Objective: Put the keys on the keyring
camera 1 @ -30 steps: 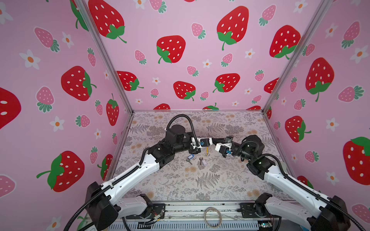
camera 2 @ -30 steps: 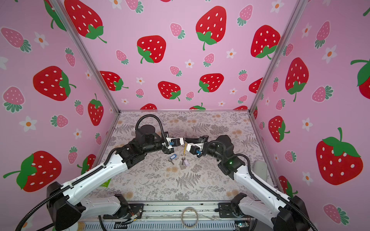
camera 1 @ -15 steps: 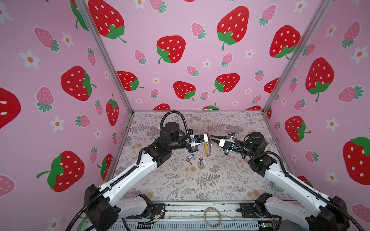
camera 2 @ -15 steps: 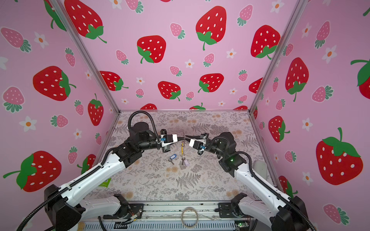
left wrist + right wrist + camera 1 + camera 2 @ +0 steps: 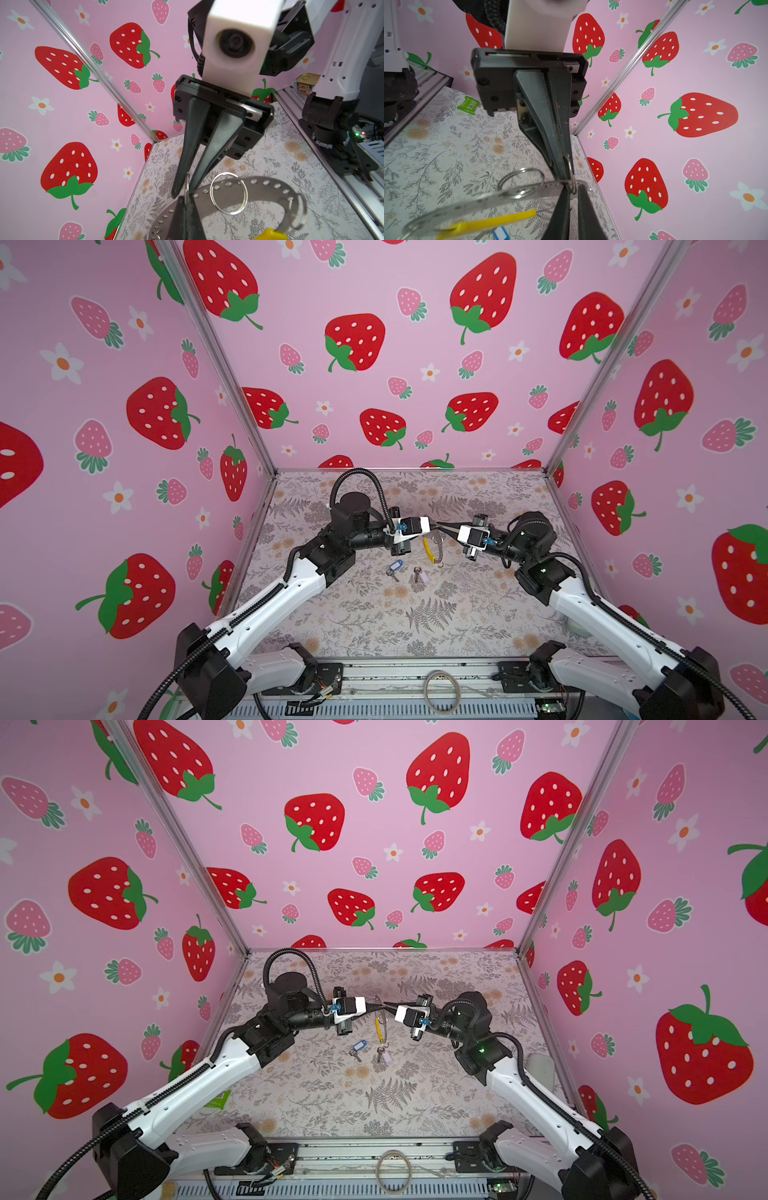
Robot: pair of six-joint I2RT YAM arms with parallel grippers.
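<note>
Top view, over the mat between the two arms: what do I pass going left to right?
blue-tag key → lilac-tag key → keyring

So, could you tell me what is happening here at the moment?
Both arms hold the keyring up above the table. The left gripper is shut on one of its small metal loops, and the right gripper pinches one small metal loop beside it. The blue-tagged key and the lilac-tagged key lie on the table below, not yet threaded on.
</note>
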